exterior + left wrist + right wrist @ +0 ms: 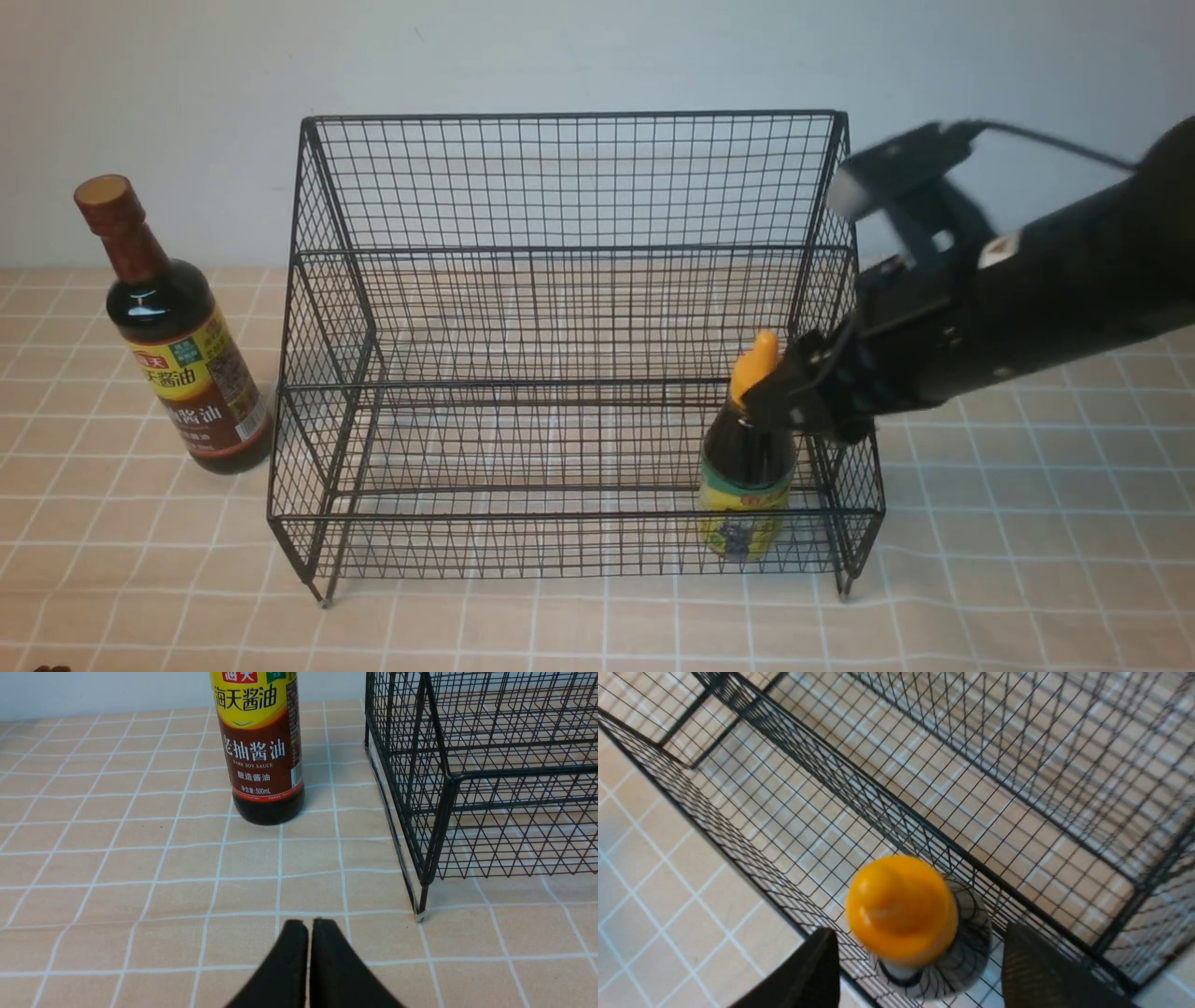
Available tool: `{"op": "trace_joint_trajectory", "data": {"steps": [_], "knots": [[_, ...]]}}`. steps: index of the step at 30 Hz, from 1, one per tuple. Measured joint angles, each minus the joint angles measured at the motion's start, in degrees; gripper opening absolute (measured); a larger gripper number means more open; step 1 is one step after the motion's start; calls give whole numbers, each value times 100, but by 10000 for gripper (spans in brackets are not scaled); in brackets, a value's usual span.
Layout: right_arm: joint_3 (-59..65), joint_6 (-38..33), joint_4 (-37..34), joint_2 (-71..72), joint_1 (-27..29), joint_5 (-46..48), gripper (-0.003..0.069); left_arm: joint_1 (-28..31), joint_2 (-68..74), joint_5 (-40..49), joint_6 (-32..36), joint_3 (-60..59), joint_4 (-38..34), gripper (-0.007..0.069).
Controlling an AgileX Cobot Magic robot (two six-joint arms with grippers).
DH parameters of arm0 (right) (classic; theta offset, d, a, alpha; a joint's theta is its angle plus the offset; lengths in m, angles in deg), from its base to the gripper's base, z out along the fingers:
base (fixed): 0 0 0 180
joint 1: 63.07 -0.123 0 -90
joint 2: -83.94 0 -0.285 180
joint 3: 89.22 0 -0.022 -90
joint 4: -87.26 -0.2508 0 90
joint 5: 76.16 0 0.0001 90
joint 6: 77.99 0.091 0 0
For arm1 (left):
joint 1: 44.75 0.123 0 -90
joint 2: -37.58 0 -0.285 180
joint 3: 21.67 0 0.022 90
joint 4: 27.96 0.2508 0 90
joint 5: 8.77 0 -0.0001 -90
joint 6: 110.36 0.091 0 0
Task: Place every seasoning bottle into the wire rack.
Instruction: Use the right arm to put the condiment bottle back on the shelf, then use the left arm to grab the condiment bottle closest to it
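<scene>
Wire rack (569, 116) stood with the tall soy sauce bottle (182, 355) outside on its left. The short bottle (747, 476) stood upright in the low front shelf, right end. The right gripper (789, 401) leaned down over it, fingers apart beside the orange cap (901, 905). Best to lift straight up, bumping nothing. The left gripper (308, 933) was pinched together, empty.

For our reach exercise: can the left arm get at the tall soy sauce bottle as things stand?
Probably yes: only bare tablecloth lies between the left tool and the upright tall bottle, with the rack off to one side. The shut tool must open first.
</scene>
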Motion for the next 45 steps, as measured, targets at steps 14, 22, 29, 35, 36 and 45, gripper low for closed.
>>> {"op": "trace_joint_trajectory", "data": {"steps": [14, 22, 29, 35, 36, 45], "knots": [[-296, 3118, 2094, 3521, 0, 1091, 25, 0, 0, 0, 0, 0, 0, -7], [1731, 4423, 3476, 6617, 0, -1124, -11, 0, 0, 0, 0, 0, 0, -7], [3029, 5104, 3777, 7697, 0, -2311, -11, 0, 0, 0, 0, 0, 0, -7], [3334, 5215, 3931, 7709, 0, -2444, -11, 0, 0, 0, 0, 0, 0, -7], [3386, 5215, 3965, 7709, 0, -2452, -11, 0, 0, 0, 0, 0, 0, -7], [4528, 4891, 4401, 7766, 348, -2480, -11, 0, 0, 0, 0, 0, 0, -7]]}}
